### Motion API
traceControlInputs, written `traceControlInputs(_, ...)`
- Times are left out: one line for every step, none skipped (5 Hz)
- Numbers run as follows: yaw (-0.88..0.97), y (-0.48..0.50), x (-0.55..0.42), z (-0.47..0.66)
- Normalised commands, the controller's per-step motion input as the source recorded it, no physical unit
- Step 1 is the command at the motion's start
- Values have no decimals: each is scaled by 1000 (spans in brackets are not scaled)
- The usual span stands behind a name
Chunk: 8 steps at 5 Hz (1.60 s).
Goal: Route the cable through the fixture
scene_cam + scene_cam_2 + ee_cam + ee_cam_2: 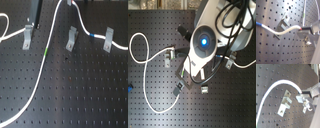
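On the black perforated surface (75, 100), largest of all, the white arm (203, 42), over the surface's middle in the second exterior view. Next in size, the cable (37, 85): rising from the surface's edge at the first exterior view's lower left, climbing toward the far edge, then dropping and running on to the clip (108, 39) at the first exterior view's right. Smaller, the tool (303, 29), clamped shut partway along the cable in the first wrist view. Smaller again, the fixture (72, 39), upright and bare at its top, midway between the other two clips, left clip (27, 36) included. In the second wrist view, the cable arching around the fixture, close but apart. Smallest, the green band (46, 51) and the blue band (92, 35) on the cable.
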Motion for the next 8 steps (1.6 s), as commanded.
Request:
traceControlInputs(731, -52, 164, 168)
traceControlInputs(774, -68, 107, 143)
traceControlInputs(734, 9, 12, 66)
traceControlInputs(0, 20, 33, 0)
traceControlInputs(177, 225, 285, -1)
traceControlInputs(317, 219, 311, -68)
traceControlInputs(371, 181, 187, -110)
traceControlInputs(386, 146, 39, -396)
